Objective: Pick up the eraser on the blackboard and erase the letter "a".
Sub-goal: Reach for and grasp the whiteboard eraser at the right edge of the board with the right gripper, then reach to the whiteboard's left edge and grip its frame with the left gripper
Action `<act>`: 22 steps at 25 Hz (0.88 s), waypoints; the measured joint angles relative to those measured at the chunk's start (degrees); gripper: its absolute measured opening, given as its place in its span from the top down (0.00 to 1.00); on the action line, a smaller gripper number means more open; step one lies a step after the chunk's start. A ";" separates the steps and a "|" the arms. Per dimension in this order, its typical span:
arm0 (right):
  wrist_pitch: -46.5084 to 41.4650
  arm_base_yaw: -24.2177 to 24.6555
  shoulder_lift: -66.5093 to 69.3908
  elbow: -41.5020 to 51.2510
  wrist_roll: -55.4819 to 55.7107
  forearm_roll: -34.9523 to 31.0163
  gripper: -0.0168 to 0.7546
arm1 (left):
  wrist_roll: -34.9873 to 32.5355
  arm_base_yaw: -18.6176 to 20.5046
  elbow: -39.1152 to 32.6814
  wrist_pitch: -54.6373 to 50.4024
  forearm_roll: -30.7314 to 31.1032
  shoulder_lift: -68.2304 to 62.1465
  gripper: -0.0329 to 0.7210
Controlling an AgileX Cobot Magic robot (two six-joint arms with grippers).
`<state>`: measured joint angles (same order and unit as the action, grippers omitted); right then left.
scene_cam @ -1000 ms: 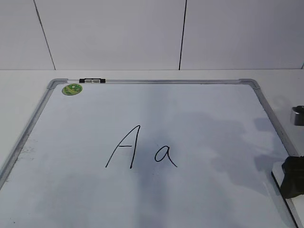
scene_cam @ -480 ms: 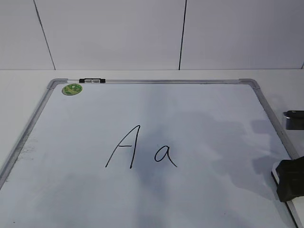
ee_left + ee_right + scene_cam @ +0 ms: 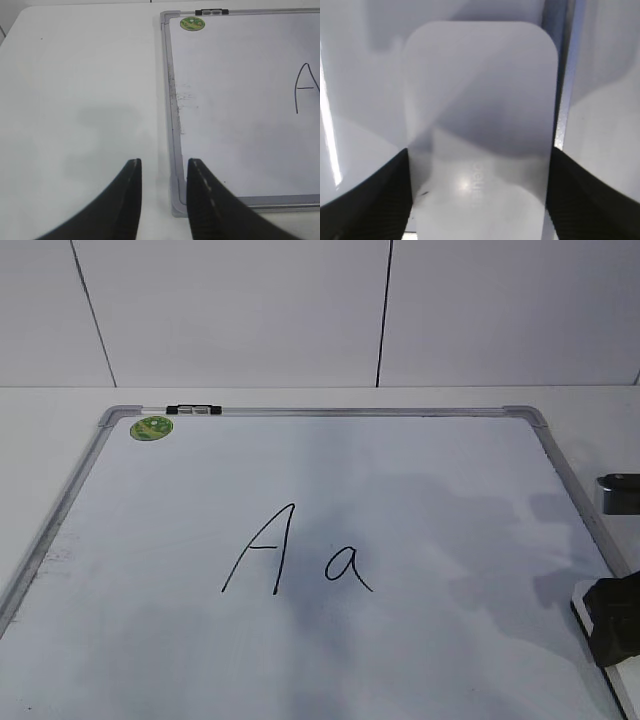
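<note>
The eraser (image 3: pixel 480 130) is lying flat at the right edge of the whiteboard (image 3: pixel 400 490), down near its front corner. In the right wrist view it is filling most of the picture: a white block with round corners and small grey letters on top. One long side is lying over the grey frame of the board. In the exterior view only a thin white bit of it (image 3: pixel 580 602) is showing, because the right tool (image 3: pixel 612 618) is covering the rest.

The right tool (image 3: pixel 480 195) is sitting down around the eraser. One black finger (image 3: pixel 375 192) is right against its one side and the other finger is right against the other side. The fingers are looking closed on it, with no gap showing.

The letter "a" (image 3: pixel 347 567) is sitting near the middle of the board, well apart from the eraser. It is drawn in thin black pen. Just beside it on the left is a tall capital "A" (image 3: pixel 262 550).

A round green sticker (image 3: pixel 152 427) is sitting in the far left corner of the board. A small black and silver clip (image 3: pixel 194 410) is sitting on the frame just beside it.

The left tool (image 3: pixel 162 200) is hanging over the white desk (image 3: pixel 80 100), near the corner of the board's frame. Its two dark fingers are a little apart and nothing is between them.
</note>
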<state>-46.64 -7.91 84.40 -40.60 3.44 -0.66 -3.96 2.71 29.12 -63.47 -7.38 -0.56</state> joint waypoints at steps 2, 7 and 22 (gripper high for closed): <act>-0.11 0.00 0.00 0.00 0.00 0.09 0.20 | 0.00 0.00 0.00 0.00 0.00 0.00 0.65; -0.11 0.00 0.00 0.00 0.00 0.09 0.24 | 0.00 0.00 0.00 0.00 0.00 0.00 0.65; -0.57 0.00 0.00 0.00 0.00 -0.11 0.24 | 0.00 0.00 0.00 0.00 0.00 0.00 0.65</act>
<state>-47.20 -7.91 84.40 -40.60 3.44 -0.77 -3.96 2.71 29.12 -63.47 -7.38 -0.56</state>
